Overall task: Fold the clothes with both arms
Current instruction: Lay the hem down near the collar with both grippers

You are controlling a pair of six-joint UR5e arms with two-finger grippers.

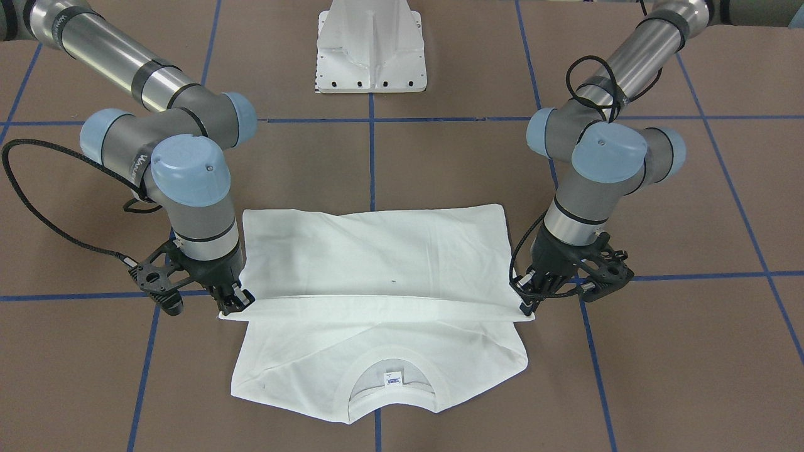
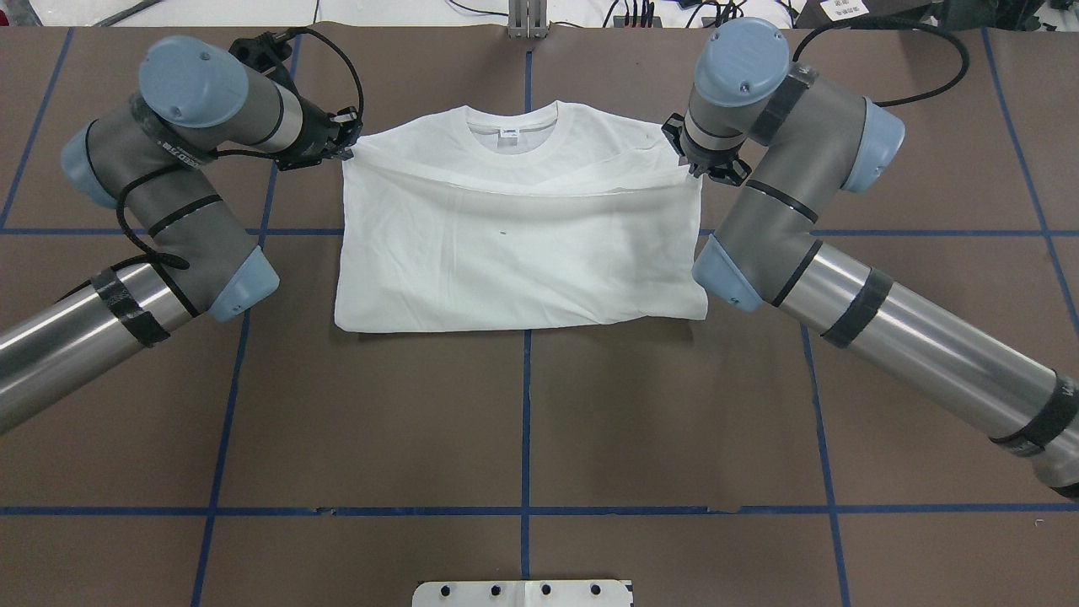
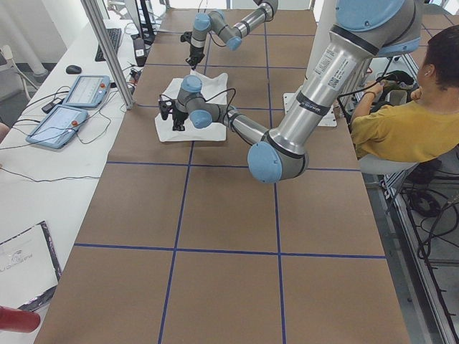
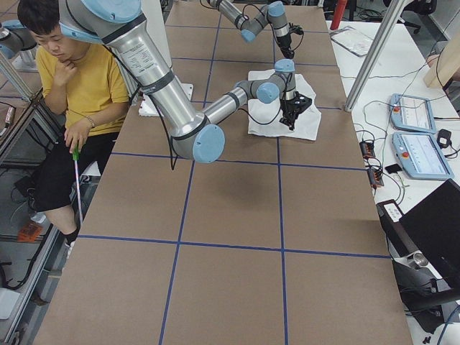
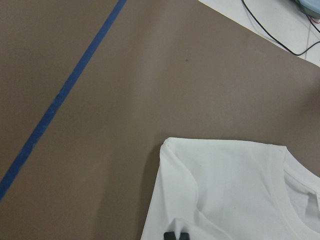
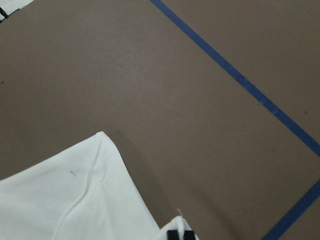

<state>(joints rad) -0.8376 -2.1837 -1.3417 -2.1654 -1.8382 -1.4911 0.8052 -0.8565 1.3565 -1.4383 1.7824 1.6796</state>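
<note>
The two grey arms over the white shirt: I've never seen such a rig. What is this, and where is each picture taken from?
Two robot arms at a brown table, each ending in a two-finger gripper. One picture looks from across the table, one from behind the robot, two from the table's ends, two from wrist cameras. A white T-shirt lies flat, its lower part folded up toward the collar. The left gripper and the right gripper each pinch one end of that folded-over edge, shut on the cloth.
</note>
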